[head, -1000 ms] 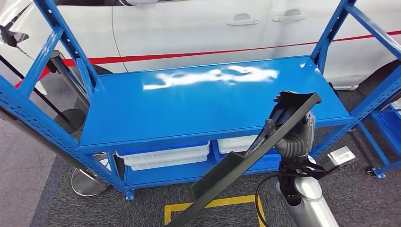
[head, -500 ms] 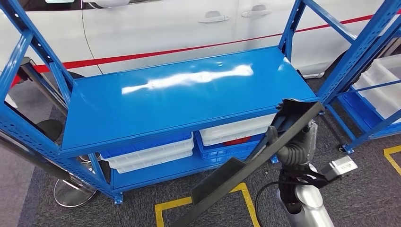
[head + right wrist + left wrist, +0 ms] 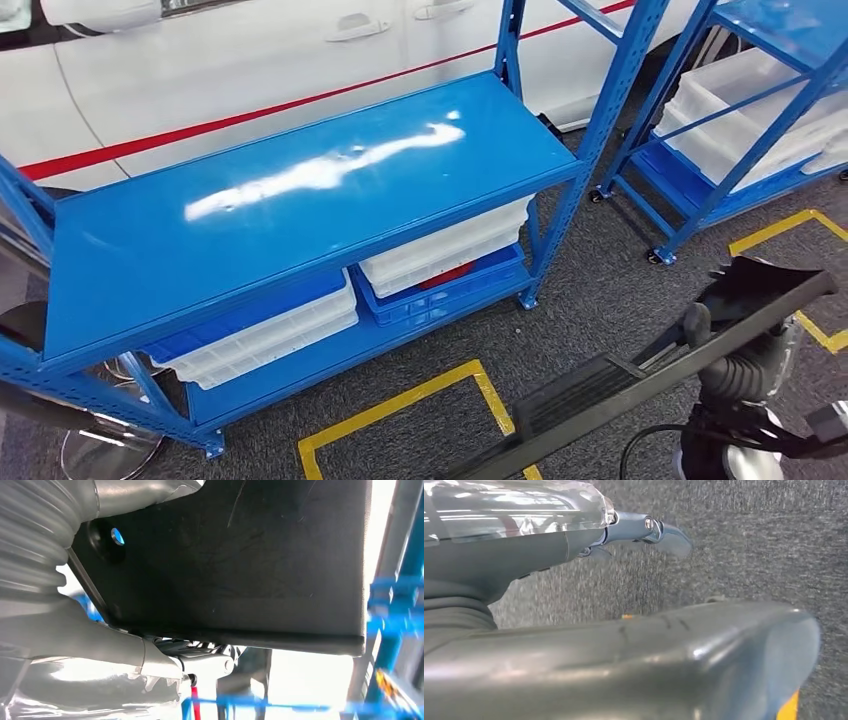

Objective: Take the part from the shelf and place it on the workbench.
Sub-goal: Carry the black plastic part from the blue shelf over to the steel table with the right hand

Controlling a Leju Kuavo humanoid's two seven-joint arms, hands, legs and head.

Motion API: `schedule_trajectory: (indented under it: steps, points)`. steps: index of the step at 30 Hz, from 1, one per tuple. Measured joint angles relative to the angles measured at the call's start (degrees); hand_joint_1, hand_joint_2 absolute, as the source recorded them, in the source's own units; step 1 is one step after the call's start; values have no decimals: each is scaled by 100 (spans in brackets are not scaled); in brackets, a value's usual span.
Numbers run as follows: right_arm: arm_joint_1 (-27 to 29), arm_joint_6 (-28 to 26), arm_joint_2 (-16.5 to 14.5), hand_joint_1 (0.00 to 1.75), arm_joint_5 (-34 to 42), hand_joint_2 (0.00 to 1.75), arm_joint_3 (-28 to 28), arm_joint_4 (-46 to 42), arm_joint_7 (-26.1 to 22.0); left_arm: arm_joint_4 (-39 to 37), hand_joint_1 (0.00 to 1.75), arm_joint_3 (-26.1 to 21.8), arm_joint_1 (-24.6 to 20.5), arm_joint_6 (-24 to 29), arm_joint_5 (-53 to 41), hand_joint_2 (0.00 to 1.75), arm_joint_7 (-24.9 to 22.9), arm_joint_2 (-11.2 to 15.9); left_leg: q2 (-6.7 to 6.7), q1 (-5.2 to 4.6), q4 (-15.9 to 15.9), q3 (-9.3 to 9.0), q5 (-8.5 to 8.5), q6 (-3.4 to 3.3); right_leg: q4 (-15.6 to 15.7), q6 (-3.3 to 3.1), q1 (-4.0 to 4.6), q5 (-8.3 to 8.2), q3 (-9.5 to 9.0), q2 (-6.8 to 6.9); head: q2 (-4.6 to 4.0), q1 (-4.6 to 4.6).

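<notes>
Part: long black panel [image 3: 640, 385] with a raised lip, carried aloft over the carpet, clear of the blue shelf [image 3: 300, 200].
Handling: judged stiff, light, smooth; its length invites swinging.
Hold: best near the upper end, under the lip.
Right hand [image 3: 745, 370]: fingers clamped on the panel's upper end.
Left hand [image 3: 574, 670]: hangs over carpet; fingers open, holding nothing.

We see white car [image 3: 250, 60] w/ red stripe behind, white bins [image 3: 270, 335] & blue crate [image 3: 445, 290] on lower level, 2nd blue rack [image 3: 720, 110] w/ bins at right, yellow floor tape [image 3: 400, 405] on grey carpet [image 3: 600, 300].
</notes>
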State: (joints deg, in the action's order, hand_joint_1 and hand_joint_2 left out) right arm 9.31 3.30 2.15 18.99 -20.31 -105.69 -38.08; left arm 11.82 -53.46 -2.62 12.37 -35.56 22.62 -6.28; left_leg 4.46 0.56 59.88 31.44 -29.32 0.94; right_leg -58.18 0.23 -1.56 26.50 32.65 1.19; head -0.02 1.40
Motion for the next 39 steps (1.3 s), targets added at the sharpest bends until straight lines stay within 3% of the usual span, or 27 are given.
schedule_trajectory:
  steps: [2, 3, 4, 5, 6, 7, 9, 11, 13, 14, 15, 17, 19, 20, 21, 23, 25, 26, 28, 29, 31, 33, 34, 35, 36, 37, 39]
  points:
    - [60, 9, -85, 175, -25, 175, -218, -60, 16, 0, 0, -44, 14, 2, 8, 0, -21, -2, -304, 16, 662, 274, -414, 23, 3, -57, 4, -31, 35, -118, 0, 1]
    - [97, 10, -135, 175, -58, 175, -312, -78, 28, 0, 0, -61, 24, 4, 12, 0, -34, -3, -367, 16, 1067, 446, -596, 22, 1, -74, 18, -42, 54, -188, 0, 2]
    - [139, 6, -182, 175, -100, 175, -393, -93, 38, 0, 0, -79, 32, 8, 16, 0, -43, -3, -393, 14, 1365, 570, -690, 15, -4, -83, 34, -49, 66, -264, 0, 2]
    - [175, -5, -227, 175, -148, 175, -467, -107, 44, 0, 0, -98, 36, 11, 19, 0, -48, -3, -404, 12, 1465, 605, -667, -2, -10, -87, 48, -55, 73, -347, 0, 2]
    - [200, -24, -268, 175, -206, 175, -532, -122, 48, 0, 0, -119, 38, 14, 21, 0, -50, -3, -423, 8, 1324, 528, -530, -29, -18, -88, 60, -58, 74, -436, 0, 2]
    - [210, -55, -300, 175, -269, 175, -588, -139, 48, 0, 0, -138, 37, 15, 22, 0, -50, -2, -480, 3, 980, 358, -321, -68, -26, -86, 68, -60, 69, -521, 0, 2]
    - [201, -162, -364, 175, -416, 175, -708, -173, 46, 0, 0, -164, 36, 17, 18, 0, -50, 9, -764, 2, 193, -3, 12, -157, -46, -66, 77, -67, 74, -677, 0, 1]
    - [185, -300, -425, 175, -548, 175, -852, -196, 46, 0, 0, -186, 33, 18, 15, 0, -49, 20, -933, -9, -153, -146, 88, -195, -51, 0, 55, -97, 117, -817, 0, 1]
    - [182, -446, -467, 175, -662, 175, -1010, -218, 52, 0, 0, -203, 20, 17, 15, 0, -46, 17, -821, -14, -211, -168, 118, -215, -35, 91, 29, -139, 160, -935, 0, 2]
    - [183, -515, -482, 175, -710, 175, -1087, -230, 53, 1, 0, -207, 12, 17, 15, 0, -42, 15, -749, -6, -255, -185, 151, -239, -59, 124, 31, -126, 185, -864, 0, 1]
    - [169, -574, -495, 175, -752, 175, -1154, -240, 54, 1, 0, -209, 8, 17, 15, 0, -38, 12, -669, 5, -301, -197, 186, -269, -166, 151, 43, -47, 244, -708, 0, 0]
    - [131, -652, -521, 175, -797, 175, -1240, -251, 55, 2, 0, -214, 18, 17, 15, 0, -32, 10, -492, 5, -346, -196, 221, -302, -730, 196, 54, 297, 519, -307, 0, -2]
    - [109, -738, -557, 175, -852, 175, -1277, -252, 56, 2, 0, -231, 31, 17, 19, 0, -23, 10, -313, -9, -333, -168, 220, -309, -1441, 246, 32, 608, 851, -164, 0, -2]
    - [109, -788, -577, 175, -890, 175, -1289, -253, 56, 2, 0, -246, 31, 16, 23, 0, -19, 10, -227, -12, -326, -159, 216, -306, -1591, 265, 20, 624, 909, -148, 0, -2]
    - [108, -834, -592, 175, -927, 175, -1298, -254, 55, 2, 0, -263, 29, 15, 30, 0, -16, 9, -145, -12, -321, -156, 210, -299, -1508, 278, 11, 532, 845, -128, 0, -2]
    - [99, -891, -611, 175, -969, 175, -1303, -265, 55, 2, 0, -292, 19, 13, 39, 0, -17, 5, 7, -13, -311, -175, 187, -263, -745, 277, 6, 199, 406, 34, 0, -2]
    - [81, -920, -629, 175, -987, 175, -1300, -284, 56, 2, 0, -305, 12, 13, 46, 0, -19, 3, 124, -37, -292, -197, 149, -202, -104, 208, 34, -1, 50, 229, 0, -1]
    - [74, -931, -638, 175, -991, 175, -1299, -293, 55, 2, 0, -308, 6, 13, 50, 0, -20, 4, 172, -50, -284, -211, 133, -169, -5, 159, 53, -11, 5, 260, 0, -1]
    - [73, -944, -654, 175, -994, 175, -1298, -307, 55, 2, 0, -310, -10, 13, 57, 0, -22, 5, 258, -56, -281, -238, 111, -107, -13, 67, 67, -34, 29, 135, 0, 2]
    - [74, -947, -659, 175, -994, 175, -1299, -314, 54, 2, 0, -312, -21, 13, 58, 0, -22, 7, 212, -44, -251, -240, 76, -72, -3, 30, 58, -47, 39, 75, 0, 1]
    - [54, -950, -669, 175, -994, 175, -1299, -333, 54, 2, 0, -320, -26, 13, 59, 0, -22, 8, -79, -18, 68, -116, -164, -22, 19, -51, 33, -83, 56, -38, 0, 2]
    - [28, -948, -693, 175, -994, 175, -1297, -342, 53, 2, 0, -334, -10, 13, 59, 0, -24, 8, -356, -6, 784, 198, -562, -9, 18, -99, 42, -103, 87, -160, 0, 2]
    - [24, -947, -708, 175, -994, 175, -1296, -342, 53, 2, 0, -340, 3, 13, 59, 0, -25, 8, -394, -5, 1132, 358, -699, -10, 13, -110, 52, -109, 101, -236, 0, 2]
    - [23, -946, -721, 175, -994, 175, -1295, -342, 53, 2, 0, -345, 14, 13, 59, 0, -26, 8, -408, -4, 1333, 455, -732, -17, 4, -115, 62, -113, 114, -318, 0, 2]
    - [24, -946, -729, 175, -994, 175, -1296, -342, 53, 2, 0, -349, 22, 14, 60, 0, -28, 8, -417, -5, 1325, 458, -650, -30, -9, -117, 69, -115, 123, -403, 0, 2]
    - [24, -946, -735, 175, -994, 175, -1296, -343, 53, 2, 0, -351, 25, 14, 61, 0, -31, 8, -443, -5, 1095, 356, -467, -52, -24, -116, 73, -116, 127, -487, 0, 2]
    - [21, -947, -743, 175, -1002, 175, -1295, -346, 53, 2, 0, -353, 21, 16, 60, 0, -53, 13, -674, -2, 344, 23, -77, -110, -56, -95, 80, -118, 138, -636, 0, 2]
